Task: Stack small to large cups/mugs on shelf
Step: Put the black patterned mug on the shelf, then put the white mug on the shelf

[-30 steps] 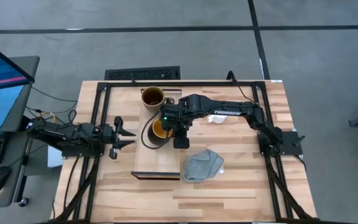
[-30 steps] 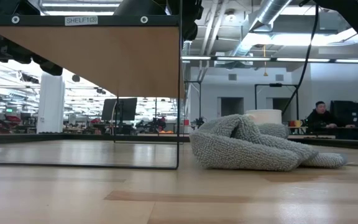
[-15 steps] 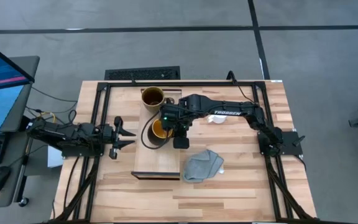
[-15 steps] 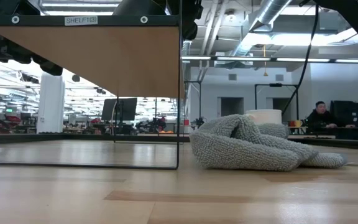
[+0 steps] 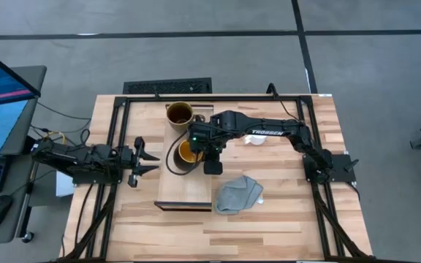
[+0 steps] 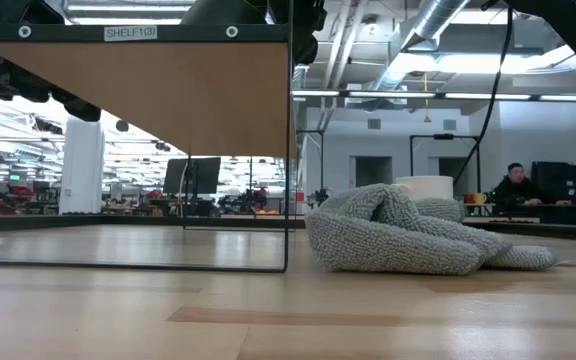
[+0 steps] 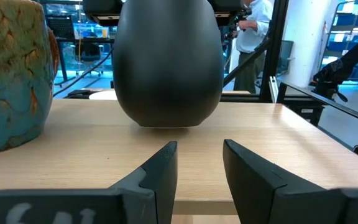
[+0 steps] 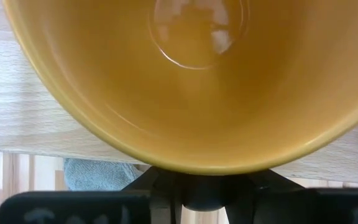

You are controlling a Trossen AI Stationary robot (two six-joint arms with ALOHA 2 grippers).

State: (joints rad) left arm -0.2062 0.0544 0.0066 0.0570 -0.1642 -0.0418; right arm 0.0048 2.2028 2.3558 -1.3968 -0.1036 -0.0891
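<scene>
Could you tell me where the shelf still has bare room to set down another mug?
The shelf is free on its near stretch, between the black mug and the dark front edge, beside the grey cloth. The far half is crowded: the brown-olive mug stands at the far end, and the right gripper is at the black mug's rim.

White lettering reading "TROSSEN" runs along the right arm (image 5: 267, 132) near the table's centre in the high view. A small label reading "SHELF1(3)" sits on the shelf's dark front edge (image 6: 131, 33) at about eleven o'clock in the low view.
</scene>
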